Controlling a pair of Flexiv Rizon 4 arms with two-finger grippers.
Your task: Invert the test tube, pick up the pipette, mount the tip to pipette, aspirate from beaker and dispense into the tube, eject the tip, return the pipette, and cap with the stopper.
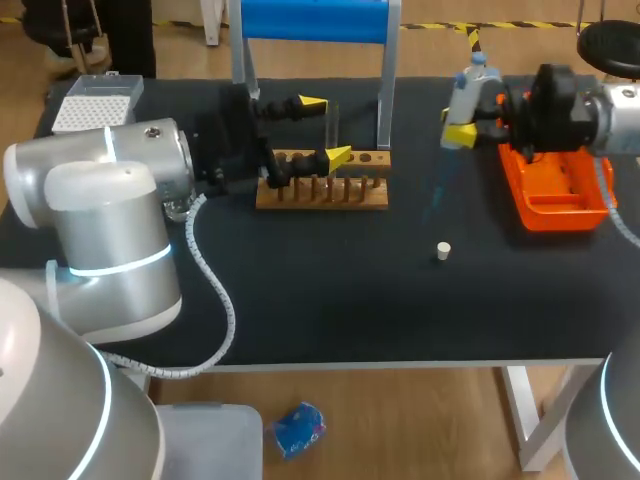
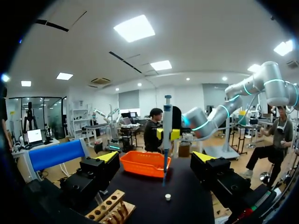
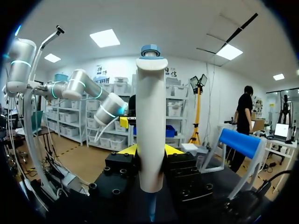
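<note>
A clear test tube (image 1: pixel 332 118) stands upright in the wooden rack (image 1: pixel 322 192). My left gripper (image 1: pixel 325 130) is open with a yellow-tipped finger on each side of the tube, apart from it. In the left wrist view my left gripper (image 2: pixel 155 157) stands wide open and the tube shows only in part. My right gripper (image 1: pixel 462 128) is shut on the white pipette (image 1: pixel 468 92), held upright over the table with a blue tip (image 1: pixel 437 190) pointing down. The pipette (image 3: pixel 150 126) sits between the right gripper's (image 3: pixel 150 151) fingers. A small white stopper (image 1: pixel 443 250) lies on the mat.
An orange tray (image 1: pixel 555 205) sits under my right arm at the table's right. A white tip box (image 1: pixel 95 103) is at the back left. The blue-topped metal frame (image 1: pixel 312 20) rises behind the rack. The stopper (image 2: pixel 167 197) and tray (image 2: pixel 145 164) lie ahead of my left gripper.
</note>
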